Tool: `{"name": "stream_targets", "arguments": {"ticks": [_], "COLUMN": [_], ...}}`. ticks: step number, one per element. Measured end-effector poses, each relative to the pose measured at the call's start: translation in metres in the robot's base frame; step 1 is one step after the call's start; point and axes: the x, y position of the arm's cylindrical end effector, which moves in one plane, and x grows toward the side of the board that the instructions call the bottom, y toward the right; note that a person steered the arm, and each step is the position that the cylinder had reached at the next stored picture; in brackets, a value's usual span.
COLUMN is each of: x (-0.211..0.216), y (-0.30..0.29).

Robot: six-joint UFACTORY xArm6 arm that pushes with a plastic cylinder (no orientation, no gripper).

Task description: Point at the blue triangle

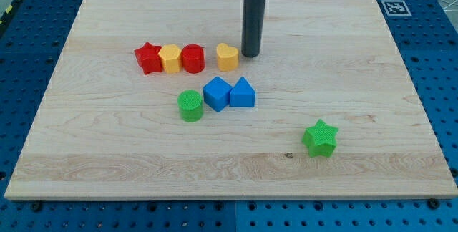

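1. My tip is down on the wooden board, upper centre of the frame, just to the right of the yellow heart and very near it; whether it touches, I can't tell.
2. No claw here to be apart or together: the arm ends in a plain dark rod holding nothing, and only its lower stretch shows. The top is cut off by the frame's upper edge.
3. The target, the blue triangle, sits at centre frame, below my tip and a little apart from it, with open board in between.
4. It is pressed up against the blue cube on its left, and the green cylinder is just beyond that.
5. Handling, as I judge it: a small, stiff, light plastic block that would slide easily on smooth wood. There's nothing to take hold of, so pointing calls for stopping just short of its upper edge. A nudge would likely shove the cube along too.
6. Upper left, a tight row: red star, yellow block whose shape is hard to make out, and red cylinder.
7. The green star sits alone at lower right, well clear.
8. The triangle's far face is hidden from this angle.
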Motion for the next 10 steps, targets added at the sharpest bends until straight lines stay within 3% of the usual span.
{"name": "stream_targets", "arguments": {"ticks": [4, 6, 10], "x": [-0.026, -0.036, 0.034], "y": [-0.072, -0.017, 0.106]}}
